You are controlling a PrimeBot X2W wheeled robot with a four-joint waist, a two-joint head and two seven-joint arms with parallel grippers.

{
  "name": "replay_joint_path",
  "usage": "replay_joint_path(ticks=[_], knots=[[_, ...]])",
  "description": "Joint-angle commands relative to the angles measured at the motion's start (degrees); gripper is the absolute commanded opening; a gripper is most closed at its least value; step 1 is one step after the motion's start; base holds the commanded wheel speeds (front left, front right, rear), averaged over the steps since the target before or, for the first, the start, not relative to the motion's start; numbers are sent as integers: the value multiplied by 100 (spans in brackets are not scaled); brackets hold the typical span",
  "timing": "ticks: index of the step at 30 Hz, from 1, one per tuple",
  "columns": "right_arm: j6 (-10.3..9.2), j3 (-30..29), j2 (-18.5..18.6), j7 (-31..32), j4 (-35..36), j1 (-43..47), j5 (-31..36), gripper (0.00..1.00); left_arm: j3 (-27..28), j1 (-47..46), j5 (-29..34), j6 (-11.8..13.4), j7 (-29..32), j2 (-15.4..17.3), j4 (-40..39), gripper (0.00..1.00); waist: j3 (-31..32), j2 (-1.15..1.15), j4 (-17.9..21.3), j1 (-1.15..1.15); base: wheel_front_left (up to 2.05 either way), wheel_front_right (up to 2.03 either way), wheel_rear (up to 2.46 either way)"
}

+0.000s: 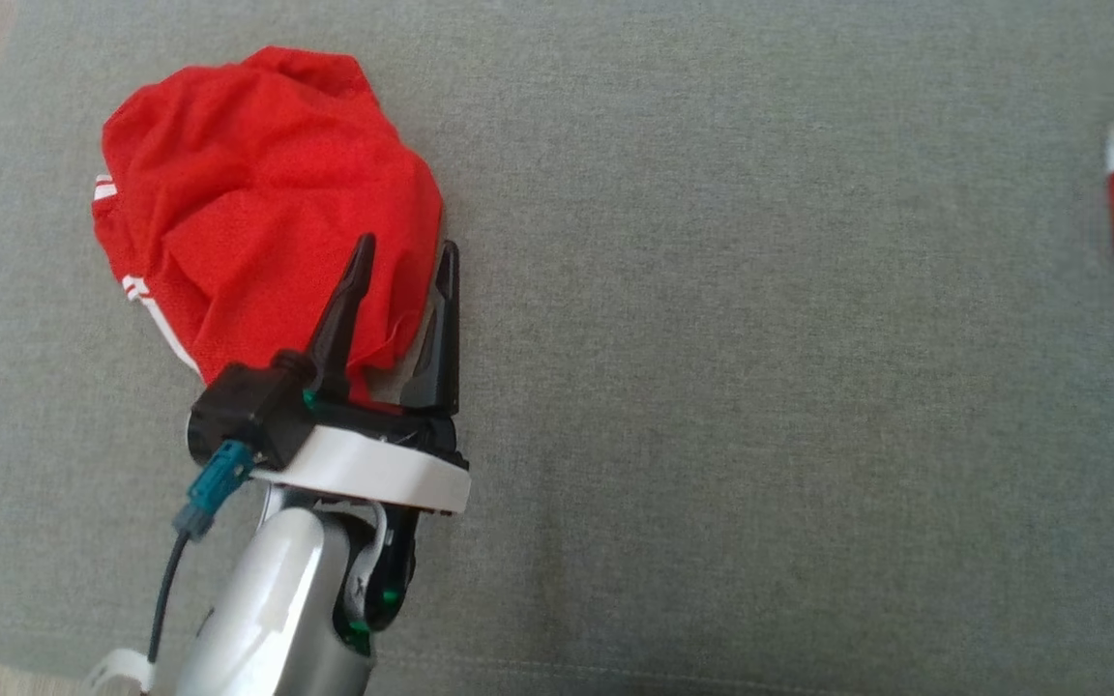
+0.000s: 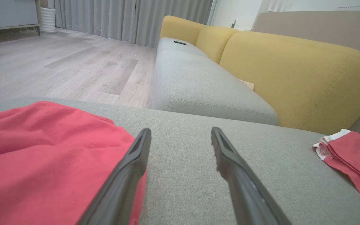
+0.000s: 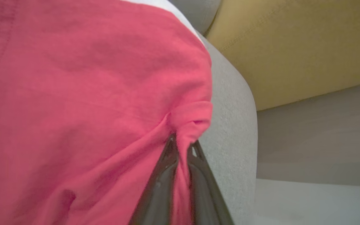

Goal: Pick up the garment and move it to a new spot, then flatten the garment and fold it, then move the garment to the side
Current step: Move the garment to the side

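The left gripper [image 1: 406,253] sits in the head view at about 10 o'clock from the centre. Its two long dark fingers point toward 12 o'clock and are spread wide apart, jaws open. Its silver forearm [image 1: 267,599] rises from the bottom edge at 7 o'clock to a white wrist collar [image 1: 373,474]. A black camera housing [image 1: 238,416] sits on the collar's 9 o'clock side, with a teal plug [image 1: 219,483] and a dark cable [image 1: 162,590] hanging at its 6 o'clock. In the right wrist view the right gripper [image 3: 183,147] comes up from 6 o'clock, pointing straight toward 12 o'clock. Its fingers are pressed together on a pinched fold of the garment [image 3: 73,93].
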State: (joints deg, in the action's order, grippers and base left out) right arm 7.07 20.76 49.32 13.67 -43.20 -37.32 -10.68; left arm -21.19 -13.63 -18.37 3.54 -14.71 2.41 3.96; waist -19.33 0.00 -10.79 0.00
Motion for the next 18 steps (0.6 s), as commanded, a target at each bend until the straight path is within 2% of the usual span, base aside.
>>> replay_joint_path(ticks=[1,11,12,13,18], knots=[[42,-174,356,27,-16,8,114,0,223,-181,45,-22,-29,47,-201,100,-29,0,-18,0,0,0,0],[42,-1114,157,103,-282,-34,684,0,224,-226,50,-5,-29,47,-221,100,-92,0,35,0,0,0,0],[42,-1212,111,89,-257,-34,760,65,224,-228,51,0,-29,47,-218,100,-83,0,53,0,0,0,0],[42,-1333,46,87,-237,-36,813,100,225,-227,52,4,-29,47,-212,100,-70,0,71,0,0,0,0],[42,-1792,-350,64,76,17,1159,100,255,-199,76,-18,-29,47,-149,100,107,0,164,0,0,0,0]])
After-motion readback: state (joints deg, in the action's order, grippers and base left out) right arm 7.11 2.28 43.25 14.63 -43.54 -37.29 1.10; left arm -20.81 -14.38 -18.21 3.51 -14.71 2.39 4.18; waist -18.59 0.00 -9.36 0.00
